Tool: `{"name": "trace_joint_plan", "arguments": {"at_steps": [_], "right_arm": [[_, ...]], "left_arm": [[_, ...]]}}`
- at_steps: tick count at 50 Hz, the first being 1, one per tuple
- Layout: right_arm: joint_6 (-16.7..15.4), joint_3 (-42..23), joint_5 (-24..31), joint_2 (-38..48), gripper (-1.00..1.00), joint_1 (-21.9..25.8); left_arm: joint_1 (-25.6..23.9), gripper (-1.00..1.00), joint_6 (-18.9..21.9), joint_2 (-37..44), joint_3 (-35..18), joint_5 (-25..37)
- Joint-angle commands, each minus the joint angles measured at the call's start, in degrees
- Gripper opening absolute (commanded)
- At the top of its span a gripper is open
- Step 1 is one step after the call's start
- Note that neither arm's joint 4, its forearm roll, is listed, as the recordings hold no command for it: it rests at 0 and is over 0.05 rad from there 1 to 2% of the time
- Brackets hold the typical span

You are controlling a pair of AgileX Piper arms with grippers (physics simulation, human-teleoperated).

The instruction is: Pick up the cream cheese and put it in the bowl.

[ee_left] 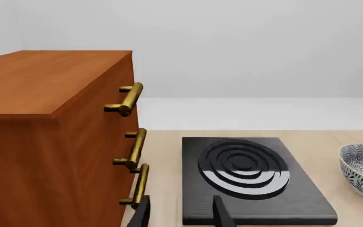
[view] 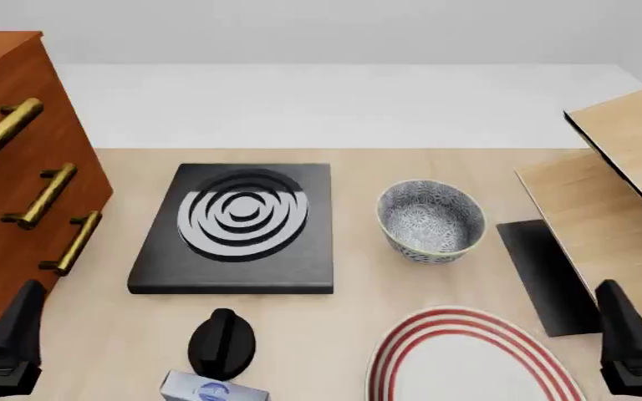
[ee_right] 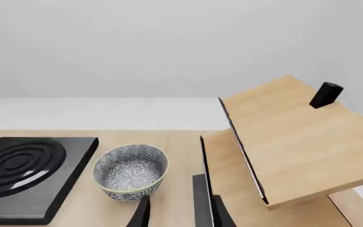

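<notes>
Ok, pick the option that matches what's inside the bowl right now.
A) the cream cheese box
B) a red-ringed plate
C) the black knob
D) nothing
D: in the front view the bowl shows only its speckled inner wall, while the cream cheese lies at the near edge of the table, next to the black knob and apart from the bowl.

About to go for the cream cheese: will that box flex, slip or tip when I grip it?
Only part of the cream cheese shows at the front view's near edge. It looks like a flat carton, so probably light and fairly stiff, though hard squeezing might dent it. Its smooth printed face may be slippery. Being flat, it shouldn't roll.
</notes>
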Motion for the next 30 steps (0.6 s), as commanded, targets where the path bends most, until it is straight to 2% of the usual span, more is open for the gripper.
{"name": "trace_joint_plan", "arguments": {"at_steps": [1,11,15,18,21,24,27,30], "right_arm": [[-0.31,-0.1,-0.39,0.77,1.0,0.39],[-0.56,-0.43,0.4,0.51,1.0,1.38],[-1.67,-2.22,1.68,0.63,1.0,3.22],[-3.88,-3.98,3.92,0.07,1.0,5.53],[-5.44,-6.78,6.78,0.17,1.0,9.76],[-8.78,-9.59,10.08,0.13,1.0,14.87],[-11.94,-14.34,15.63,0.6,1.0,21.61],[-13.62,-15.89,16.94,1.97,1.0,25.57]], "left_arm": [[0.0,1.0,0.0,0.0,0.0,0.0],[0.0,1.0,0.0,0.0,0.0,0.0],[0.0,1.0,0.0,0.0,0.0,0.0],[0.0,1.0,0.0,0.0,0.0,0.0],[0.0,1.0,0.0,0.0,0.0,0.0],[0.0,1.0,0.0,0.0,0.0,0.0],[0.0,1.0,0.0,0.0,0.0,0.0],[0.0,1.0,0.0,0.0,0.0,0.0]]}}
